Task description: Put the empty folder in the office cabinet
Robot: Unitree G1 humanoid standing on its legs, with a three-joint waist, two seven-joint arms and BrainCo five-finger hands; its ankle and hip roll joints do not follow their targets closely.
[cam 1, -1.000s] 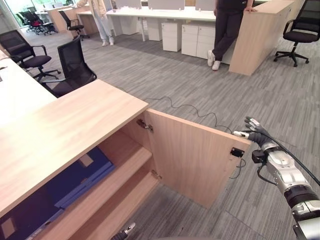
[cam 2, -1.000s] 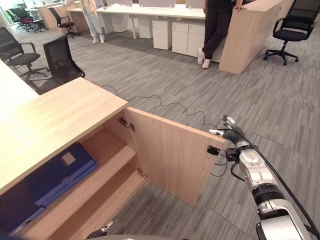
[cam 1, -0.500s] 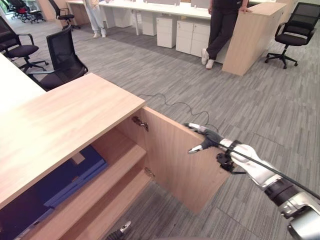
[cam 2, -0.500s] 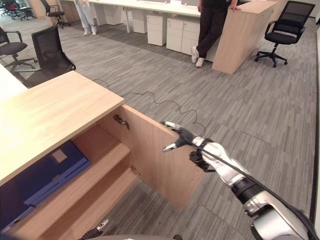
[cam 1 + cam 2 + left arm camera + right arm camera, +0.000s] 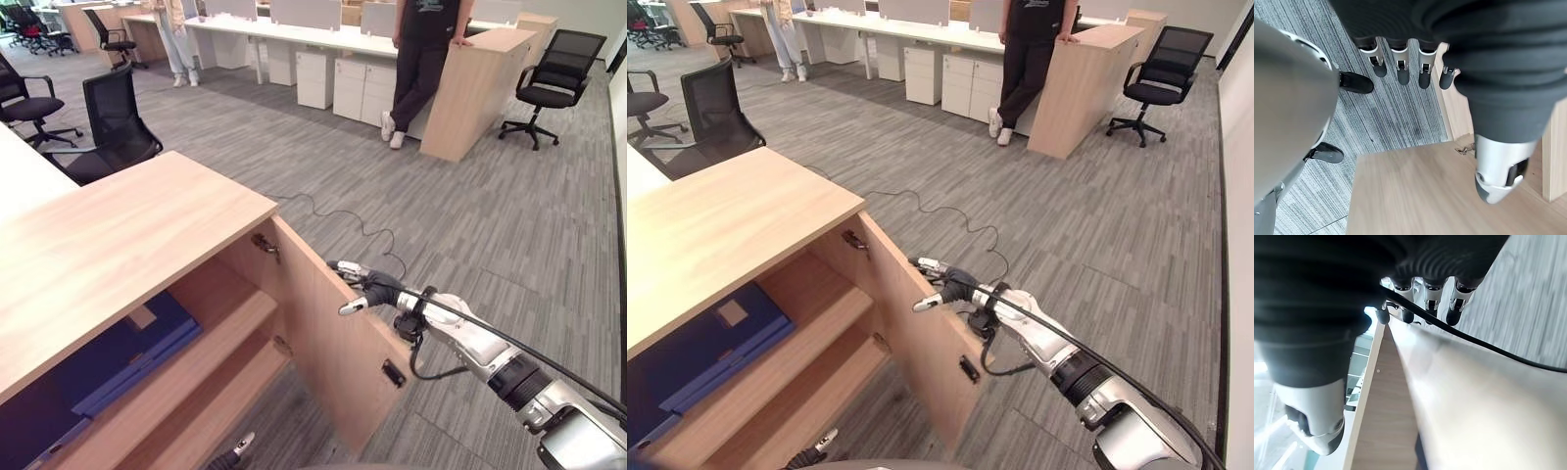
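Folder (image 5: pixel 118 357) lies on cabinet (image 5: pixel 127 245) shelf | right robot hand (image 5: pixel 370 287), fingers spread, rests on door (image 5: pixel 338 357) top edge, likely to close it

one cabinet (image 5: pixel 118 245), one open door (image 5: pixel 343 362) at my right hand (image 5: pixel 377 288), two shelves, two blue folders (image 5: pixel 127 352), several office chairs (image 5: pixel 549 73), two people (image 5: pixel 421 49)

The cabinet (image 5: pixel 147 235) is pale wood. The folder (image 5: pixel 127 352) is dark blue. The floor (image 5: pixel 509 215) is grey, striped.
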